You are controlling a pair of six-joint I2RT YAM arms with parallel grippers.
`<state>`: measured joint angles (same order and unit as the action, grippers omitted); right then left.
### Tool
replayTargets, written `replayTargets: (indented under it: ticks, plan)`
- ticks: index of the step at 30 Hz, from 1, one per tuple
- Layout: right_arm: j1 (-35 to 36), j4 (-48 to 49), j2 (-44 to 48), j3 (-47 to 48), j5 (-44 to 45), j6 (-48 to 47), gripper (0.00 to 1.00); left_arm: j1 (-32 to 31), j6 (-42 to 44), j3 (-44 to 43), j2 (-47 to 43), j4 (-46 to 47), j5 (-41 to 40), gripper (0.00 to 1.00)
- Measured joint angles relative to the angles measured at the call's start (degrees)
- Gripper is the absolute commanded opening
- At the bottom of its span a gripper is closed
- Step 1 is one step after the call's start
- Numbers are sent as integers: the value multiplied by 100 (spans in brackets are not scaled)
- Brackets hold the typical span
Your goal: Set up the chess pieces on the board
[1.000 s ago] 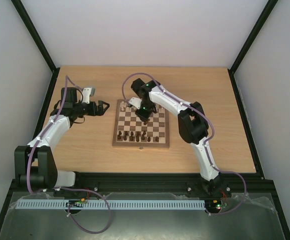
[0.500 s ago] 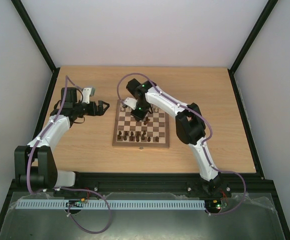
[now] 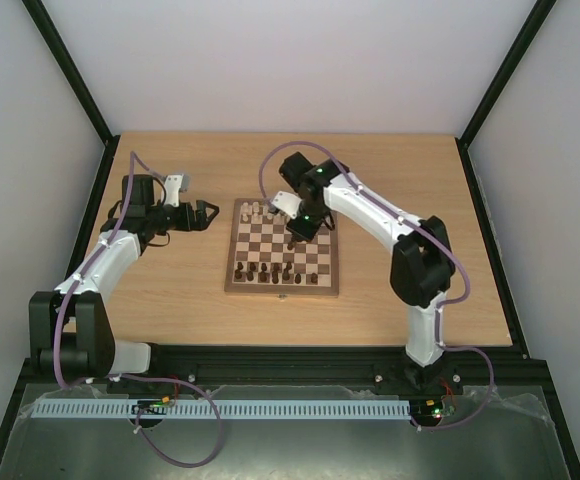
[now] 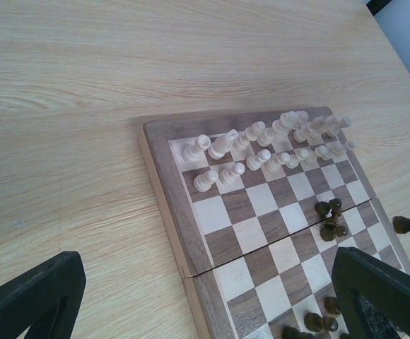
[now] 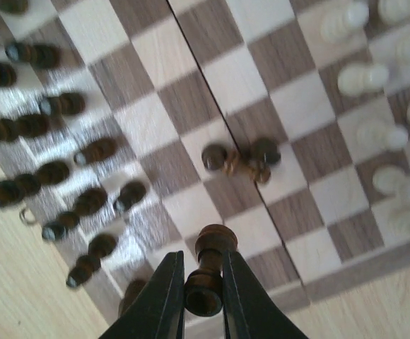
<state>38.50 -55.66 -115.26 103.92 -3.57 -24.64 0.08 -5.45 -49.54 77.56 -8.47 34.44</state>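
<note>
My right wrist view smears the dark chess pieces (image 5: 95, 150) — perhaps pawns — and its edge crops the pale chess pieces (image 5: 392, 182)

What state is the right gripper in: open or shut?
Shut on a dark chess piece: the right gripper squeezes it from both sides.

Robot lab cell: white panel walls (image 3: 290, 60), black frame (image 3: 69, 70), wooden table (image 3: 170, 290).

A square wooden chessboard (image 3: 281, 289) with brown and tan checks lies on the pale wooden bench (image 3: 170, 290). Dark brown turned chessmen (image 3: 275, 271) line its near rows, and pale cream chessmen (image 3: 253, 211) stand at its far left corner. The right arm's black gripper (image 3: 297, 235) hangs over the board's far half. The left arm's black gripper (image 3: 208, 214) is beside the board, over the bench.
</note>
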Motion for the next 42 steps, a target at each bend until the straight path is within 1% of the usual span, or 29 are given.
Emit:
replayTargets:
  ticks: [3, 9, 15, 17, 21, 28, 38, 41, 42]
  plan:
    - [-160, 63, 363, -479, 4, 2, 6, 0, -15, 0, 2, 20, 9, 98]
    - [-492, 352, 1220, -1991, 26, -74, 6, 0, -24, 0, 17, 44, 13, 98]
    - [-509, 966, 2044, -3388, -90, -323, 7, 0, -37, 0, 74, 44, 26, 98]
    - [-505, 1132, 2170, -3694, -116, -391, 7, 0, -37, 0, 85, 42, 26, 98]
    - [-503, 1410, 2162, -3960, -199, -470, 8, 0, -37, 0, 87, 39, 26, 98]
    - [-387, 1696, 2155, -3993, -374, -494, 8, 0, -35, 0, 87, 42, 26, 98]
    - [-251, 1775, 2031, -4017, -396, -507, 9, 0, -35, 0, 85, 39, 26, 98]
    - [-236, 1786, 2031, -4057, -402, -518, 13, 0, -35, 0, 85, 42, 26, 98]
    - [-236, 1790, 2031, -4057, -402, -518, 15, 0, -35, 0, 85, 42, 26, 98]
